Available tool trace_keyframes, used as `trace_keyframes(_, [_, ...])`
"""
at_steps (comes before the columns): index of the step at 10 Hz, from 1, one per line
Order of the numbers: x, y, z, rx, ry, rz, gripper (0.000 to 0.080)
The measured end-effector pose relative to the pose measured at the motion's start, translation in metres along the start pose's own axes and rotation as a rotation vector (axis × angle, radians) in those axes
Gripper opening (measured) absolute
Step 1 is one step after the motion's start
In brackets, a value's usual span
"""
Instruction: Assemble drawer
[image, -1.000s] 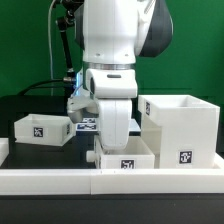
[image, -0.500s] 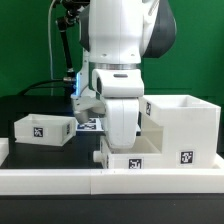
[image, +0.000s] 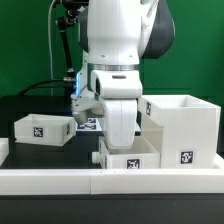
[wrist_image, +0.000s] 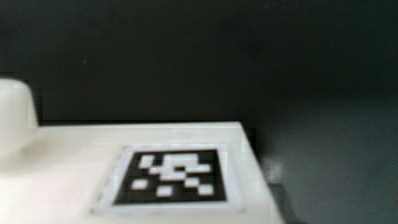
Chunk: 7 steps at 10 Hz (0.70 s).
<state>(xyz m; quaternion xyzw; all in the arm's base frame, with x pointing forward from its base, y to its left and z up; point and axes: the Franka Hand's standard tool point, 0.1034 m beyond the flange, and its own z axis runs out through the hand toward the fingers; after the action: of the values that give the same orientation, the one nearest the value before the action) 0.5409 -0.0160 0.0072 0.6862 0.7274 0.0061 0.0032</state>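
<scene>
While the white arm (image: 115, 40) stands upright over the middle of the black worktop (image: 30, 105), its hand (image: 120, 138) points straight down at one small shallow tray (image: 148, 152) of the drawer. This middle tray lies at the front of the exterior view, just behind the low white border wall (image: 50, 180), with a square black-and-white tag (image: 130, 164) on its facing side. The lower end of the hand sinks behind the tray's rim, so the fingertips are hidden. The hand is clenched, and most likely it grasps the tray. The tall boxy casing (image: 185, 125) stands upright just beside the tray on the exterior view's right, open at the top and close to the border wall. It has its own tag (image: 184, 155) low on the front, and I cannot tell whether casing and tray touch. The second tray (image: 42, 128) rests flat on the worktop on the exterior view's left, well apart from the other two parts, its tag (image: 38, 127) turned to the camera. Between this tray and the hand, a strip of the marker board (image: 88, 124) shows on the worktop farther back. The wrist view is blurred. It shows a white plastic face (wrist_image: 71, 150) bearing a square tag (wrist_image: 173, 178), with dark worktop beyond it. A rounded white shape (wrist_image: 15, 110) at the picture's edge is too unclear to name.
</scene>
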Motion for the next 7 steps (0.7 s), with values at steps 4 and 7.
trace_keyframes(4, [-0.0023,-0.0002,0.0004,-0.006,0.0,0.001,0.0041])
trace_keyframes(7, [0.0006,0.0005,0.0003,-0.007,-0.002,-0.012,0.0041])
